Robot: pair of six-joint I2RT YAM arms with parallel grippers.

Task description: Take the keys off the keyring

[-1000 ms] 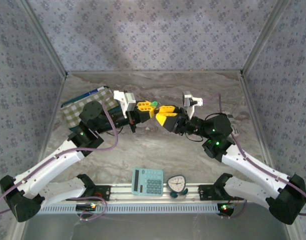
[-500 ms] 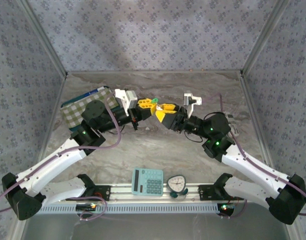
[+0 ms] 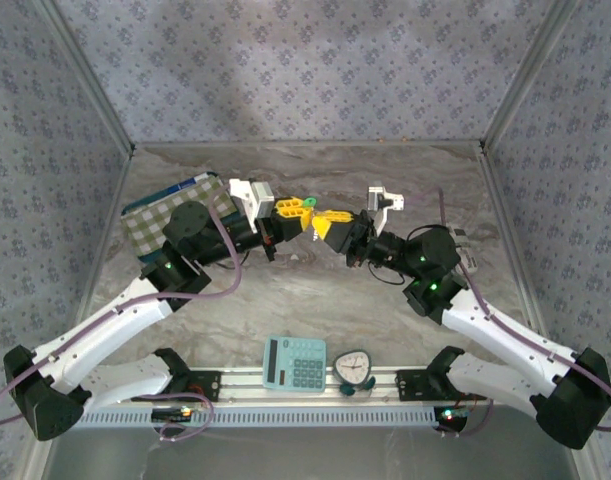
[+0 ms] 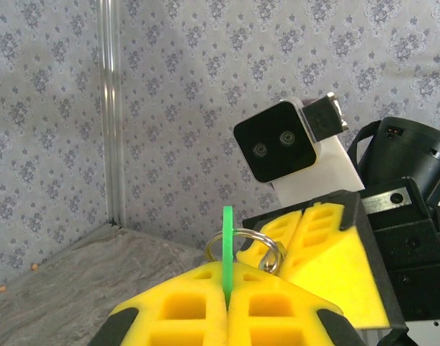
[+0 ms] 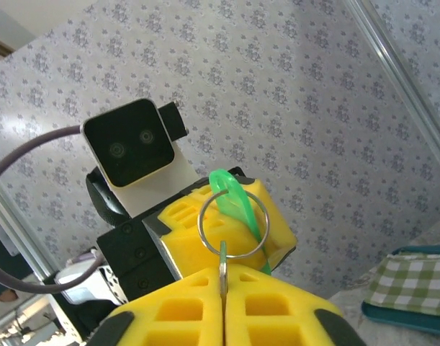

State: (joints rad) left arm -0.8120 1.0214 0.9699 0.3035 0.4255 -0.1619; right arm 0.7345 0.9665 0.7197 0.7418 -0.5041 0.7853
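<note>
Marble table [image 3: 285, 310] — key [image 5: 222, 261] half-hidden in right claw [image 5: 223, 285]

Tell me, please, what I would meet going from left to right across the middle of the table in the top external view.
green checked cloth → left end effector → right end effector

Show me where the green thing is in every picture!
Top external: the green tag is mid-picture, at the tip of the left gripper, where both arms meet.
Left wrist: bottom middle, edge-on, pinched between the yellow fingers.
Right wrist: middle, sticking out of the far yellow gripper, above the key.
Shared landmark: the silver keyring threaded through the tag, plain in both wrist views.
</note>
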